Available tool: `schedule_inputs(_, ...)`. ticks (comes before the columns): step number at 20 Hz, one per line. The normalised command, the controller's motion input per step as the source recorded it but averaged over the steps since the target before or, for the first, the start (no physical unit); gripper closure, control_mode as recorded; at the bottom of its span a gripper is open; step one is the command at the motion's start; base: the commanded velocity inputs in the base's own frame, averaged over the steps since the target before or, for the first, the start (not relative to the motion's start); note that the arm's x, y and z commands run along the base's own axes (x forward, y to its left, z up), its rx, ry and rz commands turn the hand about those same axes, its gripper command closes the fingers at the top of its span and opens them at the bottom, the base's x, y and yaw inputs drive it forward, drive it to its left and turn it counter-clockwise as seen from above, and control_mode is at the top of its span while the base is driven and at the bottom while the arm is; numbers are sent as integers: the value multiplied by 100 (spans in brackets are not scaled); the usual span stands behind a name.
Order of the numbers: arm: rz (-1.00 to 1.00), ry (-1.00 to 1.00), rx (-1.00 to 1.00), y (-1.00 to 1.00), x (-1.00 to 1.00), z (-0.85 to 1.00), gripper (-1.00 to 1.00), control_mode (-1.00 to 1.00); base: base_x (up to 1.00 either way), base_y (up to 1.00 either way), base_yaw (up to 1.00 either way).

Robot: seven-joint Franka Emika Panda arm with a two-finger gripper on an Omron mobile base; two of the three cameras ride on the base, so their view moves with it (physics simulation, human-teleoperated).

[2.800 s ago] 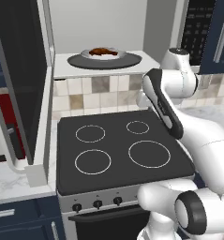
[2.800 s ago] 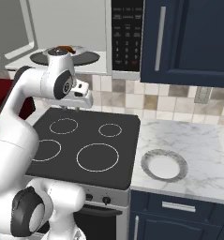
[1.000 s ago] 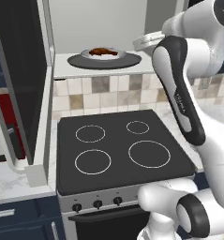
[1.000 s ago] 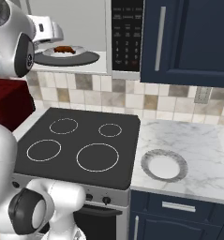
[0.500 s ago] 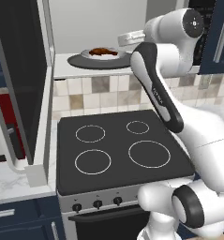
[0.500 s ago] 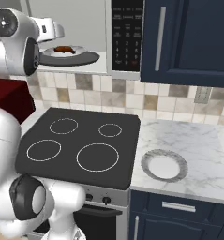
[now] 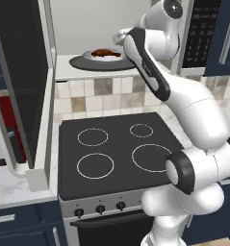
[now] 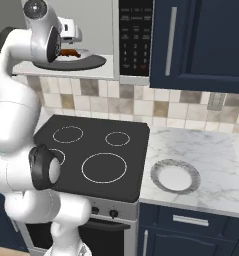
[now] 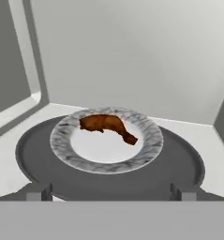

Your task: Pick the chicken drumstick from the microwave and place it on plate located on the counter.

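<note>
left base view – arm: reaches up from lower right into the open microwave (image 7: pixel 87 29); gripper (image 7: pixel 119 38) at the cavity mouth, just right of the drumstick, fingers themselves too small to read here
left base view – chicken drumstick (image 7: pixel 106 52): lies on a small dish (image 7: pixel 95 56) on the dark turntable (image 7: pixel 80 63) inside the cavity; not touched
left base view – door (image 7: pixel 20 86): swung open at left, dark glass, stands over the stovetop (image 7: pixel 116 156) edge
left base view – risk: elbow and forearm hang close to the cavity's right wall – a wide swing could knock the frame

right base view – gripper (image 8: pixel 73 36): inside the cavity, above the drumstick (image 8: pixel 68 52), apart from it
right base view – plate (image 8: pixel 175 176): marbled rim, sits on the counter (image 8: pixel 211 150) right of the stovetop, well apart from the microwave
right base view – risk: long carry down and across the burners – a weak pinch would drop the meat on the way

hand view – fingers (image 9: pixel 38 191): spread wide apart, nothing between them, both tips low and short of the dish
hand view – drumstick (image 9: pixel 106 124): centred ahead on the marbled dish (image 9: pixel 62 140), thick end left, thin end pointing right and toward the camera
hand view – risk: glossy tapered shape – closing on the thin end could let it squirt out; coming down too low would hit the dish rim and shove or tip it on the turntable (image 9: pixel 33 154)
hand view – risk: jaw line looks roughly along the meat's long axis, judged – without a roll the pads may close on its ends rather than across it
</note>
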Motion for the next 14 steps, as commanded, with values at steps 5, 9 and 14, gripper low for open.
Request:
schedule_inputs(5,1,0,0,0,72,-38,-100,-100,0,0,0)
schedule_inputs(9,1,0,-1,6,46,-57,-100,-100,0,0,0)
schedule_inputs(14,1,4,0,2,40,-47,-100,-100,0,0,0)
